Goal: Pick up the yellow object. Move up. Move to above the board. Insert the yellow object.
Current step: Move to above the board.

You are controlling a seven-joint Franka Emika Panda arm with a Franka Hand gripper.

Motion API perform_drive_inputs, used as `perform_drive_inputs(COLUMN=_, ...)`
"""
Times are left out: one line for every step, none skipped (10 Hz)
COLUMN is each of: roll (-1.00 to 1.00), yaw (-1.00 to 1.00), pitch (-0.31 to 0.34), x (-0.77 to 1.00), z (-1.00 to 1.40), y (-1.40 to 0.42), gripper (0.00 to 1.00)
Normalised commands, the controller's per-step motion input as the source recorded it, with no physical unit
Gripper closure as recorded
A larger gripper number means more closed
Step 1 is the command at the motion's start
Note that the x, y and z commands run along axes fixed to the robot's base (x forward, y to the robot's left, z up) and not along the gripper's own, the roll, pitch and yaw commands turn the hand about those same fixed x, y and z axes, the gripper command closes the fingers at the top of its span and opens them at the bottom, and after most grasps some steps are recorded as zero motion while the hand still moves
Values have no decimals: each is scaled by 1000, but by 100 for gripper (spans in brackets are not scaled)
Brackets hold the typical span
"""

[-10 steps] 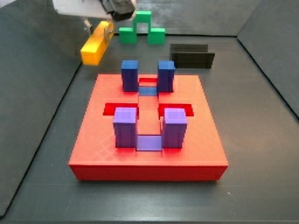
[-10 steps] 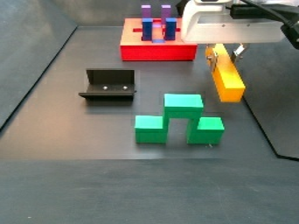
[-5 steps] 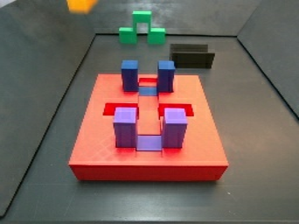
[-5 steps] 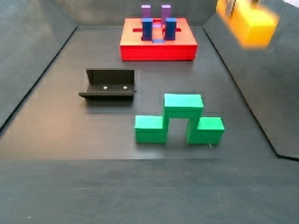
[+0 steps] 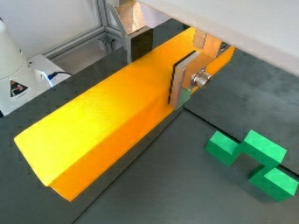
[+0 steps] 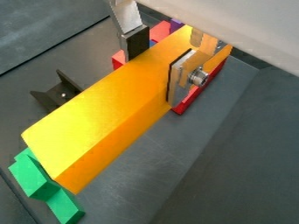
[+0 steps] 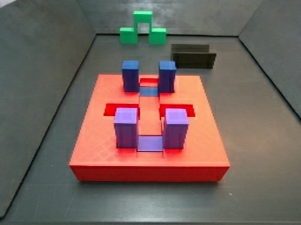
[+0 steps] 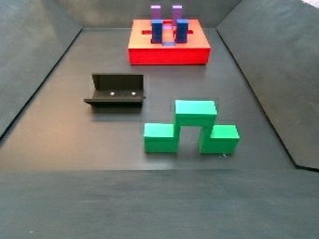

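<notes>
My gripper [image 5: 162, 66] is shut on the yellow object [image 5: 105, 122], a long yellow-orange bar, and holds it high above the floor. Both wrist views show it, with the silver fingers [image 6: 184, 77] clamped on the sides of the bar [image 6: 105, 114] near the middle. In both side views the gripper and the bar are out of view. The board [image 7: 100, 149], a red slab with blue and purple posts, lies on the dark floor. It also shows in a side view [image 8: 169, 56]. Its red edge [image 6: 187, 101] peeks out below the bar in a wrist view.
A green stepped block [image 8: 187, 126] stands on the floor, far from the board; it also shows in a side view [image 7: 141, 31] and in both wrist views [image 5: 251, 153] [image 6: 41, 184]. The fixture [image 8: 115, 91] stands beside it and shows again [image 7: 194, 57].
My gripper with the yellow object has risen out of both side views. One second ago it was low beside the green block; half a second ago the bar showed at the upper edge.
</notes>
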Motion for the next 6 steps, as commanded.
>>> perform_drive_inputs(roll=22, yaw=139, pitch=59, x=774, z=222, y=-1400, gripper=100)
perform_drive_inputs(roll=83, yaw=127, pitch=74, x=777, z=197, y=-1400, gripper=100)
perform_drive_inputs(roll=117, yaw=118, pitch=115, x=802, z=186, y=-1400, gripper=100)
perform_drive_inputs(roll=-9, yaw=50, pitch=139, x=858, z=188, y=-1400, gripper=100)
perform_drive_inputs(roll=-29, yaw=17, pitch=147, x=868, z=199, y=-1400, gripper=100)
perform_drive_inputs(roll=-1, yaw=10, pitch=140, x=862, z=215, y=-1400, gripper=100)
